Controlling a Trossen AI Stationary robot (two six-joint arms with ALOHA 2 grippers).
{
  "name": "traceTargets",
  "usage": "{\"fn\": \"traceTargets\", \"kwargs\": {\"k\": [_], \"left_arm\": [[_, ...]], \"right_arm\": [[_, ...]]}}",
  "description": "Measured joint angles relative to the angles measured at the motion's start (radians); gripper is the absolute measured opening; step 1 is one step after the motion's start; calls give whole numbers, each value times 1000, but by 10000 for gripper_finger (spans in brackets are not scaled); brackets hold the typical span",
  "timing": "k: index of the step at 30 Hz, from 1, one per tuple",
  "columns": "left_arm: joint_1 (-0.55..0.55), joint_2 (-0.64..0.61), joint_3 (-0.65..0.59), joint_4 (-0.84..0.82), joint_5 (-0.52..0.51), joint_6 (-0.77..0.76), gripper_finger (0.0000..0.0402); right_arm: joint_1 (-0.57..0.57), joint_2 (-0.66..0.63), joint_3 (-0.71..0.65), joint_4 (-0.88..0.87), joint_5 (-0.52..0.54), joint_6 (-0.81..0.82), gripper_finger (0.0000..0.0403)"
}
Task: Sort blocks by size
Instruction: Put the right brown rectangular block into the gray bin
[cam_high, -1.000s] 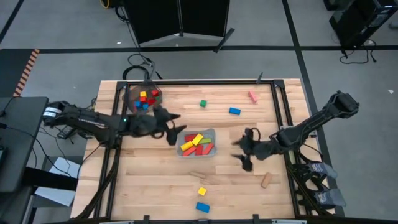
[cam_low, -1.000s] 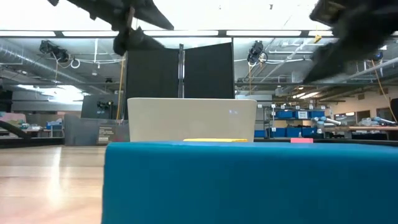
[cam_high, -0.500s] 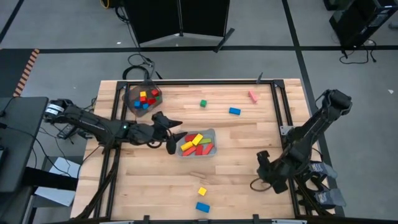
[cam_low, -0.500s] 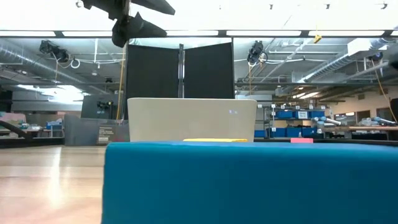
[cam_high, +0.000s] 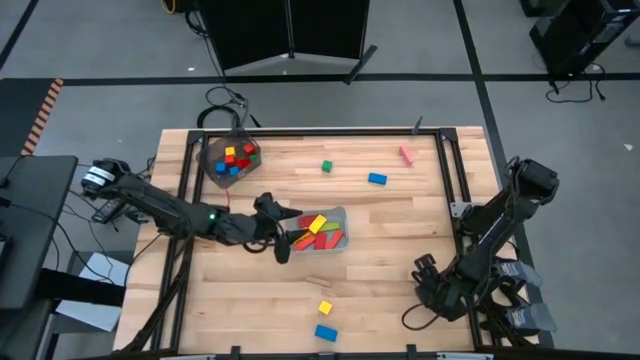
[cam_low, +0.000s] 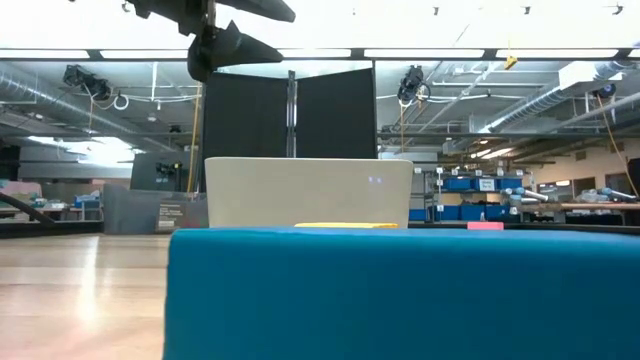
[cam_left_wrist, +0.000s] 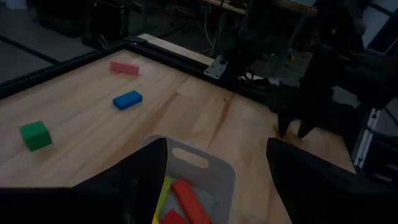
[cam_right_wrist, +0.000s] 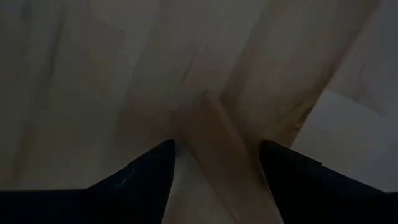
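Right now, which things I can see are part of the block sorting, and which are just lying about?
Part of the job: green cube, blue block, pink block, yellow cube, second blue block, tray holding bars, bowl holding small cubes.

Just lying about: cables on the floor behind the table, black panel.
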Motion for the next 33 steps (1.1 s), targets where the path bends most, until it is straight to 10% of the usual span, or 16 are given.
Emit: {"fn": "traceTargets", "kwargs": {"k": [21,33], "left_arm": [[-54,45,0,48,1,2,282],[-162,95,0,99,136,137,282]], "right_arm": [[-21,-56,-5,26,49,-11,115],[-349,-207,-3,489,518,-295,115]]}}
